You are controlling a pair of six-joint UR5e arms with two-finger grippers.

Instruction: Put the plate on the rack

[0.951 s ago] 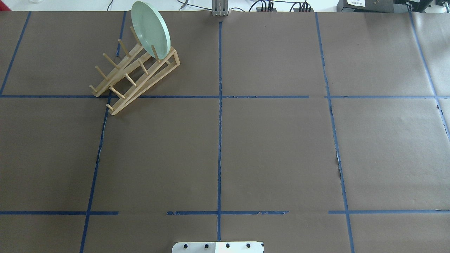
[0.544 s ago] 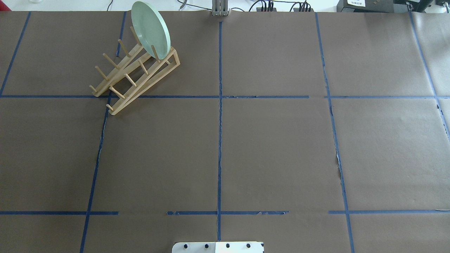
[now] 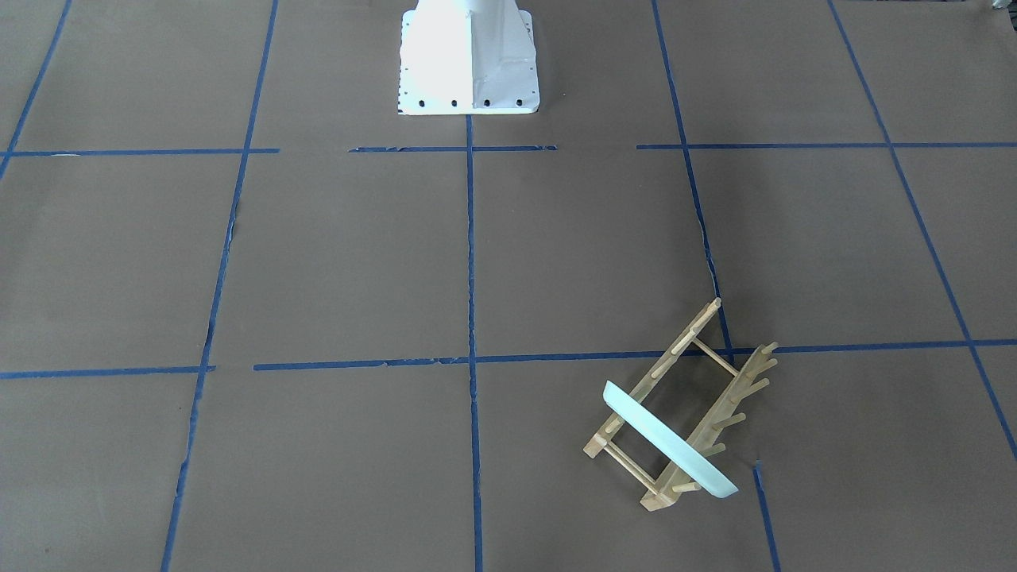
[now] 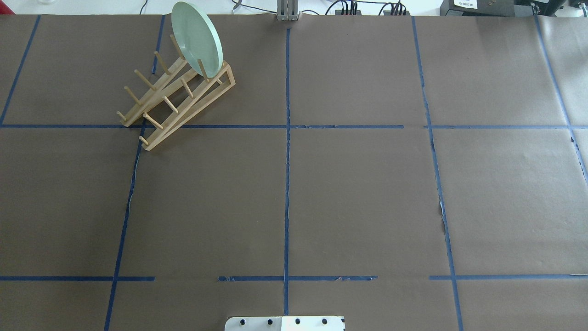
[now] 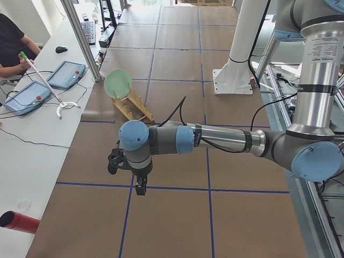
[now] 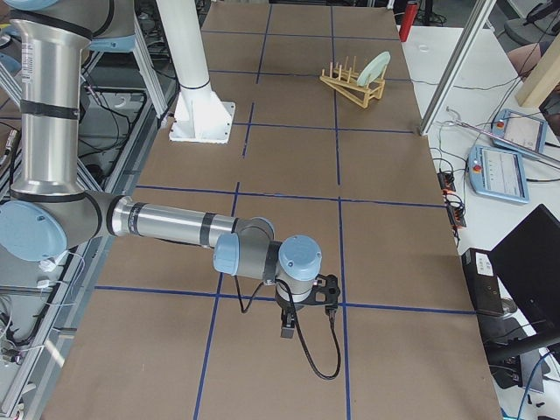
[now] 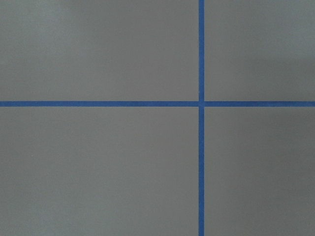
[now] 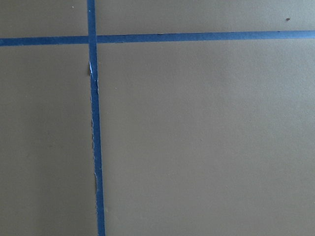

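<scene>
The pale mint-green plate (image 4: pixel 196 39) stands on edge between the pegs at the far end of the light-wood rack (image 4: pixel 179 99), at the table's far left. Both also show in the front-facing view: the plate (image 3: pixel 667 441) and the rack (image 3: pixel 719 381). No gripper touches them. My left gripper (image 5: pixel 141 188) shows only in the exterior left view, low over the paper and far from the rack; I cannot tell its state. My right gripper (image 6: pixel 286 331) shows only in the exterior right view, also far off; I cannot tell its state. The wrist views show only brown paper and blue tape.
The robot's white base (image 3: pixel 469 56) stands at the table's near-middle edge. An aluminium post (image 4: pixel 287 11) stands at the far edge. An operator's desk with tablets (image 5: pixel 67 74) lies beyond the rack. A red cylinder (image 5: pixel 16 221) lies off the table.
</scene>
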